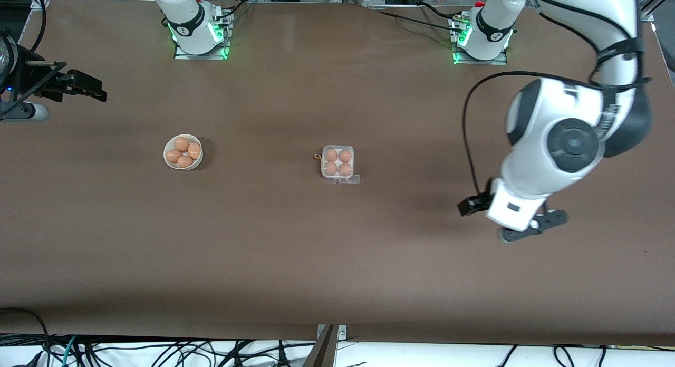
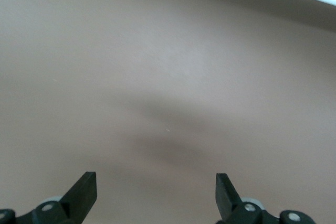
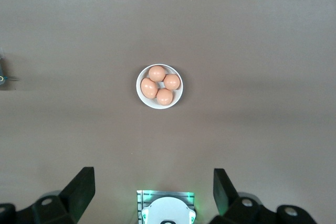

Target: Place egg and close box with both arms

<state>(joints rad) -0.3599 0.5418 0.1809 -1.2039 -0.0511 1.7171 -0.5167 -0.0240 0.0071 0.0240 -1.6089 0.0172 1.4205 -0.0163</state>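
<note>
Jaws apart both grippers; box lid indistinct

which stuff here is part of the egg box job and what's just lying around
Part of the job:
- small square white egg carton with clear lid, four orange-brown eggs inside
- round white bowl holding four orange-brown eggs
- left gripper, open over bare table
- right gripper, open, high above the bowl

Just lying about:
- nothing visible

Matt brown table; clear plastic box lid.

White bowl holds four eggs
</note>
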